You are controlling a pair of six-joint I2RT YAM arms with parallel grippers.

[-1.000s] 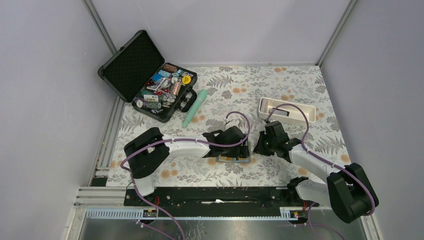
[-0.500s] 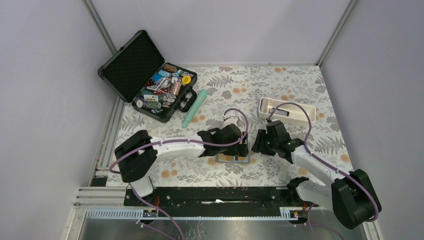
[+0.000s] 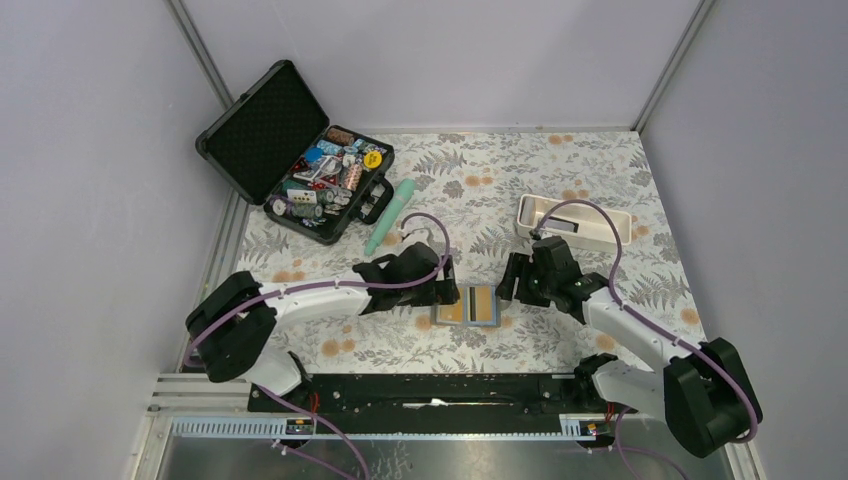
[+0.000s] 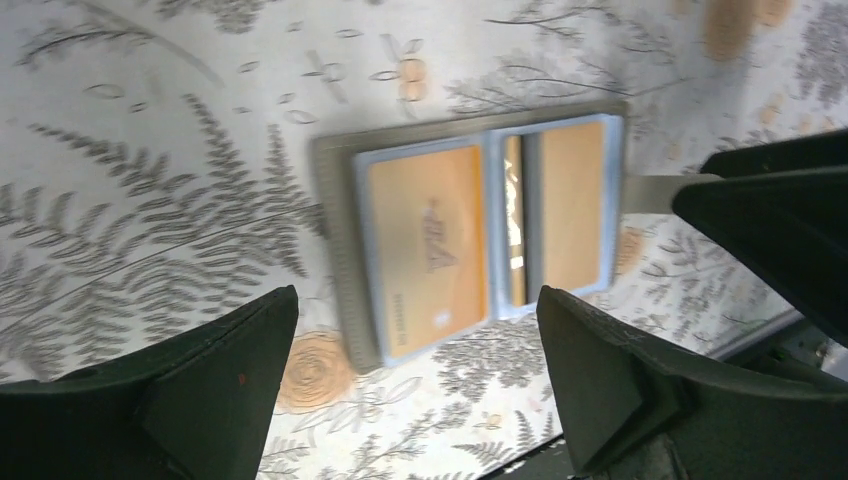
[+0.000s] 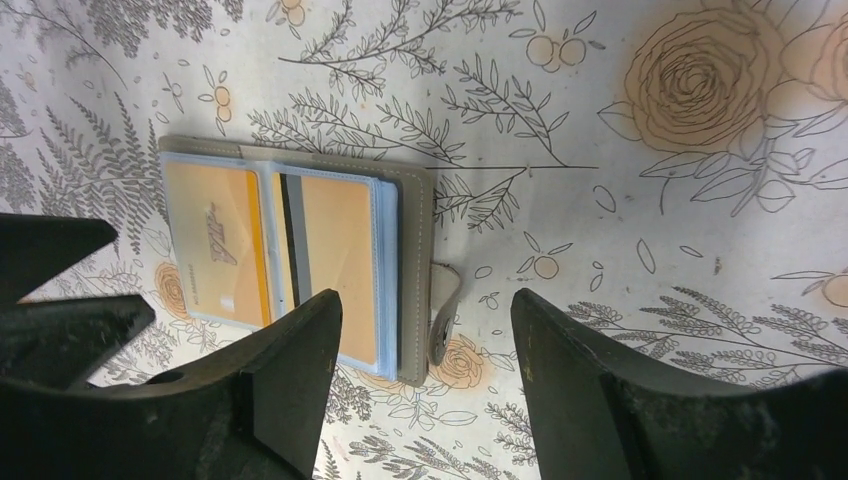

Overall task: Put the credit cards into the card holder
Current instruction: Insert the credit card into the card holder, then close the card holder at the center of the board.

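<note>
card holder (image 3: 466, 306) lies spread open, orange cards (image 4: 430, 245) in both pockets; left gripper (image 3: 443, 291) just left of it, right gripper (image 3: 508, 286) just right of it, both with jaws wide apart.

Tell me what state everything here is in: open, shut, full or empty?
card holder, open flat on the table, orange cards in both pockets.
left gripper, open, holding nothing.
right gripper, open, holding nothing.
black case, lid up, packed with small items.
white tray, something dark inside.
green tube, lying flat.
</note>
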